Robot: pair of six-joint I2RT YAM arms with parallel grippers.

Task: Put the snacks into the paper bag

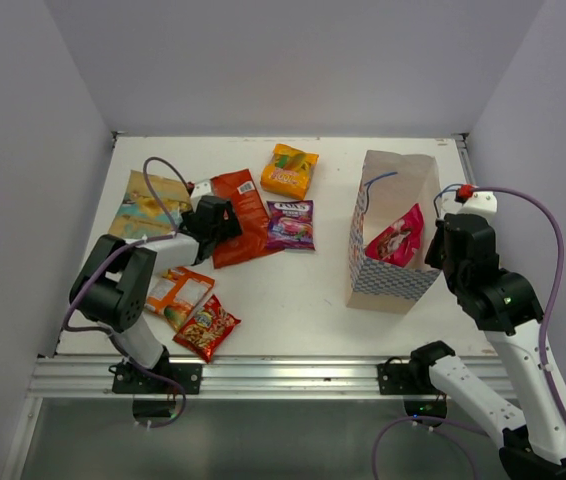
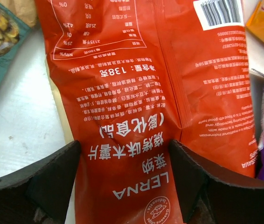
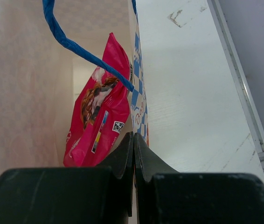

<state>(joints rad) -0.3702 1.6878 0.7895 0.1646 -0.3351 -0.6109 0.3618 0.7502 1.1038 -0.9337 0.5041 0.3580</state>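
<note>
My left gripper's [image 2: 125, 145] fingers stood apart astride the large red packet [image 2: 136, 93], well left of the paper bag [image 1: 388, 285]. My right gripper [image 3: 133, 140] pinched the bag's wall, fingers together. Only the pink packet [image 3: 99, 126] sat inside; six other snacks [image 1: 289, 224] lay outside, to its left.

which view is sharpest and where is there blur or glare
top view: even soft light, faint shadow by the bag, all sharp; left wrist: print on the red packet crisp, left gripper dark and soft; right wrist: right gripper black and blurred, bag's inner wall washed out, pink packet clear
</note>
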